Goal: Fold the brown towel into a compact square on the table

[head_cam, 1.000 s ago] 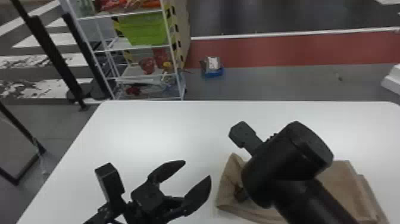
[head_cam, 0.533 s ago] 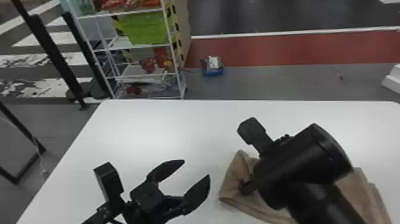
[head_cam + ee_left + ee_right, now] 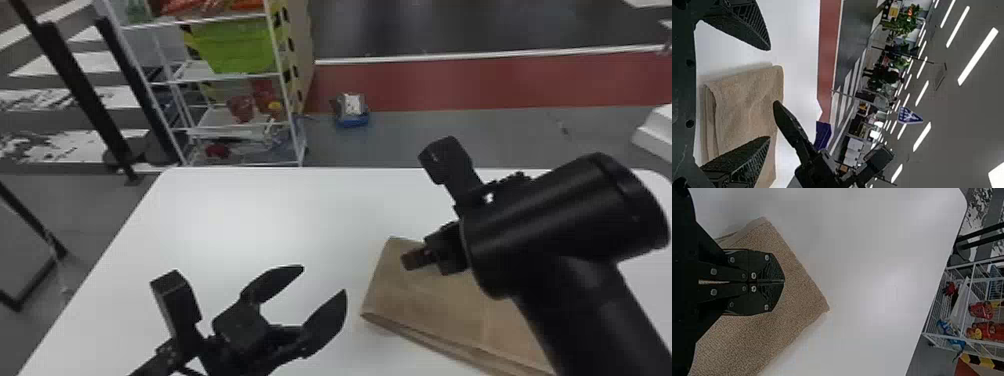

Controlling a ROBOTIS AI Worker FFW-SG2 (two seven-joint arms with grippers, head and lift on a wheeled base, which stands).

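My right claw (image 3: pixel 406 261): fingers together, nothing seen between tips, over brown towel (image 3: pixel 435 305). Towel lies folded on white table (image 3: pixel 240 215). My left claw (image 3: pixel 324 280): spread wide, empty, near towel.

Workshop-like hall: ceiling strip lights (image 3: pixel 977 56), red floor band (image 3: pixel 480 82), wire shelving (image 3: pixel 225 77).
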